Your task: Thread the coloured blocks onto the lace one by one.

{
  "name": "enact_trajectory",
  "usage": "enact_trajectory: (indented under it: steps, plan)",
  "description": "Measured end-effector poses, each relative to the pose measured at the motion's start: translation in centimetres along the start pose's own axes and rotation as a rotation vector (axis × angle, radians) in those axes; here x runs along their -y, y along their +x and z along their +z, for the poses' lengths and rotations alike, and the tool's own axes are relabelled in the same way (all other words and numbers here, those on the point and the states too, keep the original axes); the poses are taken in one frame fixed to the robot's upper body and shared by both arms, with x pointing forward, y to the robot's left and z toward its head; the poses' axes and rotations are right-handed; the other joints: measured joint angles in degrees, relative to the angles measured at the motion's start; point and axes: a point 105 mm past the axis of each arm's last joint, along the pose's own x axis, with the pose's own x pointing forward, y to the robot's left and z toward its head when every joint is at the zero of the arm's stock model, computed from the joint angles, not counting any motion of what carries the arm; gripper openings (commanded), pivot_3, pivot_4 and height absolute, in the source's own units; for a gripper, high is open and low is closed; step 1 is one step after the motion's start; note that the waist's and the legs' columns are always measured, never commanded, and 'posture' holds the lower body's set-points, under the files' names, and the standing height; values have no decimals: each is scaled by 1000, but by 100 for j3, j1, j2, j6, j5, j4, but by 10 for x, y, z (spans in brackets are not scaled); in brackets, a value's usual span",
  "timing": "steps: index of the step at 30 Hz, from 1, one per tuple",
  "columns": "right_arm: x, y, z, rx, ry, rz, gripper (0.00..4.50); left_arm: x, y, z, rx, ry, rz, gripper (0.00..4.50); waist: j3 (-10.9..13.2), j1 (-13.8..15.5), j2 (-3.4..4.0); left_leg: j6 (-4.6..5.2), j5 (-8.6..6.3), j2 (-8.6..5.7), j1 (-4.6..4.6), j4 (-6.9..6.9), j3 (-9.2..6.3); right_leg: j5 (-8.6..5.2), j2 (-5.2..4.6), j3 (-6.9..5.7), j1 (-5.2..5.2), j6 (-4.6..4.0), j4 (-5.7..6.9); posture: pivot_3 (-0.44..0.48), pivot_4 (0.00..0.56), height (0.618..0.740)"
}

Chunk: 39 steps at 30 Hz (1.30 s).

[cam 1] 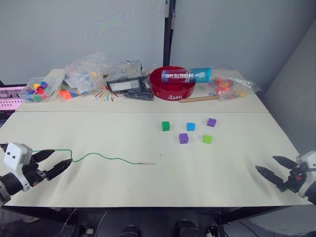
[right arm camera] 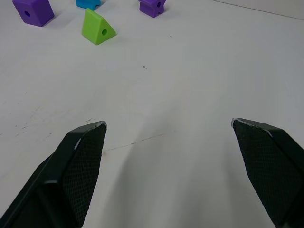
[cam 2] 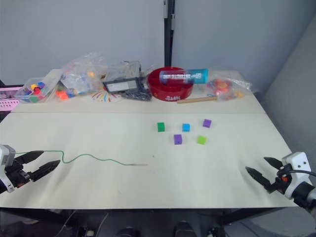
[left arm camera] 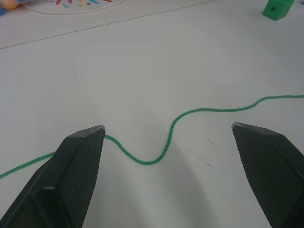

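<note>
I have both arms low over the near edge of the pale table (cam 1: 148, 187); my left gripper (cam 1: 49, 162) sits at the near left corner with its two black fingers spread wide apart, holding nothing; the lace (cam 1: 106, 157) lies flat on the table, one end running in between those fingers, and in the left wrist view the green cord (left arm camera: 156, 159) curls across the gap between the fingers and passes under or just beside one fingertip (left arm camera: 85, 142); whether that finger touches it I cannot tell. From there the lace wanders in a loose wave toward the table's middle, ending in its pale stiff tip (cam 1: 147, 163), which points toward my right.

My right gripper (cam 1: 270, 166) hovers at the near right corner, fingers likewise wide apart and empty; the table between them is bare in the right wrist view.

The coloured blocks sit in a loose cluster right of centre, well apart from both grippers and from the lace's tip: dark green block (cam 1: 165, 126) at the left; blue block (cam 1: 190, 126) beside it; one purple block (cam 1: 211, 122) farthest right; a second purple block (cam 1: 183, 138) nearer to me; lime green block (cam 1: 207, 139) just to its right. None touch each other; in the right wrist view the lime one (right arm camera: 97, 28) looks wedge-shaped with a hole in its face.

Along the far edge lie a red bowl (cam 1: 173, 84) with a blue tube (cam 1: 186, 75) across it, and clear bags of toy pieces (cam 1: 81, 76).
</note>
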Motion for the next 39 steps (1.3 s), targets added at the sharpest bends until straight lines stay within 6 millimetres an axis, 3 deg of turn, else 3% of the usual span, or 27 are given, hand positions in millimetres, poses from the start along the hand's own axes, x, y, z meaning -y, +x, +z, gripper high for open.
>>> enact_trajectory:
  steps: [4, 8, 13, 19, 26, 33, 38, 39]
  plan:
    - [-1, 6, 2, 30, 20, -8, 4462, 5, 4, 2, -6, 2, -9, 4500, 0, -3, -4, 0, 0, 3, 0, 0, 0, 1, 3, 0, 1, -2, -1, 0, 150, 740]
    - [-16, 33, 18, 101, 32, 81, 4462, 38, 32, 18, 39, -11, -163, 4500, 0, 2, -3, 0, 0, 4, 7, 2, 0, 3, 7, 3, 9, -3, 2, 0, 150, 740]
    - [-57, 58, 48, 146, 6, 340, 4462, 88, 61, 32, 50, -1, -418, 4500, 0, 0, -2, 8, -5, 9, 5, 1, -4, 2, 16, 4, 3, -3, 7, 0, 150, 740]
    - [-105, 58, 66, 85, -74, 659, 4462, 125, 83, 22, -22, 95, -667, 4500, 0, 15, -1, 9, -5, 9, 3, 2, -4, 2, 18, 4, 2, -4, 5, 0, 150, 740]
    - [-132, 53, 81, 89, -134, 797, 4462, 134, 109, 5, -88, 282, -819, 4500, 0, 33, -2, 9, -6, 9, -3, 4, -4, 2, 19, 3, 0, -4, 0, 0, 150, 740]
    - [-136, 52, 77, 95, -123, 763, 4462, 152, 139, -7, -96, 305, -920, 4500, 0, 56, -4, 10, -5, 7, -20, 9, -7, 3, 19, 1, -14, -4, 8, 0, 150, 740]
    - [-136, 49, 73, 92, -107, 729, 4462, 152, 150, -7, -106, 325, -952, 4500, 0, 54, -3, 10, -5, 5, -14, 11, -7, 3, 19, 2, -10, -3, 13, 0, 150, 740]
    - [-136, 49, 74, 97, -108, 724, 4490, 152, 152, -6, -107, 323, -961, 4235, -1, 54, -3, 10, -5, 5, -10, 11, -7, 3, 19, 2, -5, -3, 14, 0, 150, 740]
